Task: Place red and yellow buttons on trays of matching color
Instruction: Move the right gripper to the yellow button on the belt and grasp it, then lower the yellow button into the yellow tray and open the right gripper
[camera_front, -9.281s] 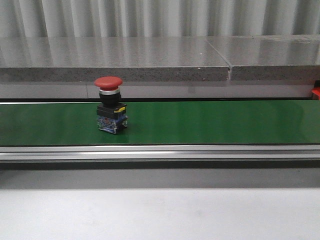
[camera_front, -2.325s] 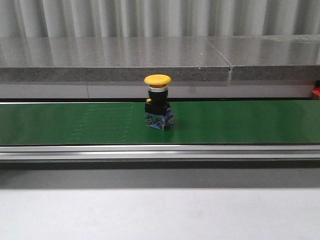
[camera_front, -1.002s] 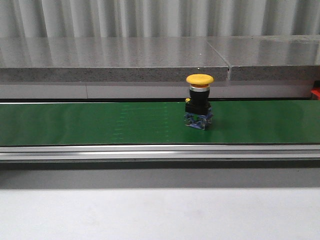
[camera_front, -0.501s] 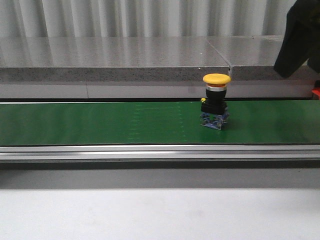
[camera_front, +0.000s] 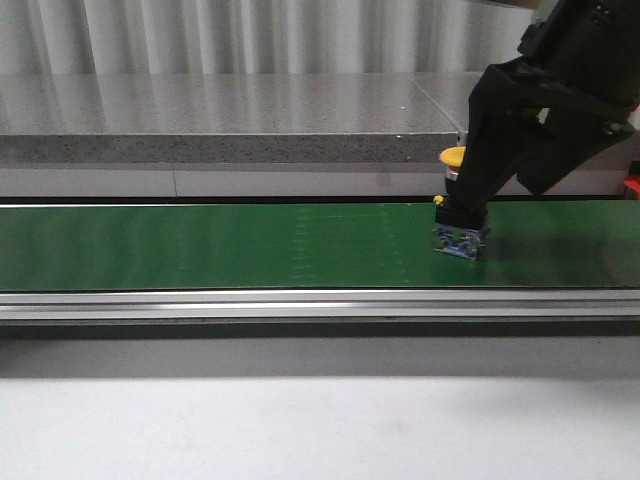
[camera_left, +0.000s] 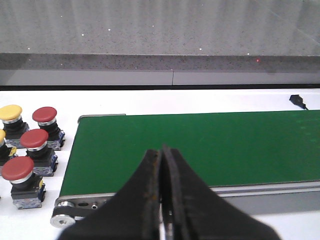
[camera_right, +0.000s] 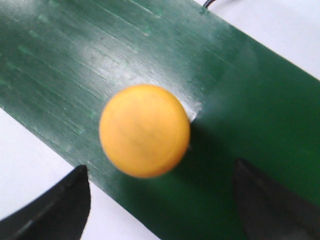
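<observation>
The green conveyor belt (camera_front: 250, 245) ran across the front view from side to side, and only a bit of the red tray could be seen, at the right edge of that view, so it could not be told how many buttons had already been sorted. A supply of unsorted buttons (camera_left: 27, 150) was seen in the left wrist view, standing on the white desk (camera_left: 200, 95) just beside the end of the belt: at least three red ones and parts of two yellow ones. Much of the task was therefore judged to be left.

The one yellow button (camera_front: 458, 215) on the belt was not yet lifted; its base was seen resting upright on the green surface, towards the right of the front view. The right pincer (camera_right: 160, 200) was held directly over it. In the right wrist view the yellow cap (camera_right: 144, 131) was seen between the two dark fingertips (camera_right: 55, 205), which stood wide apart and touched nothing, so the right pincer was open and the grasp was judged not yet made. In the front view most of the cap was hidden by the arm.

The left pincer (camera_left: 161, 160) was seen above the near edge of the belt, its fingers pressed together with nothing between them, well apart from the yellow button.
</observation>
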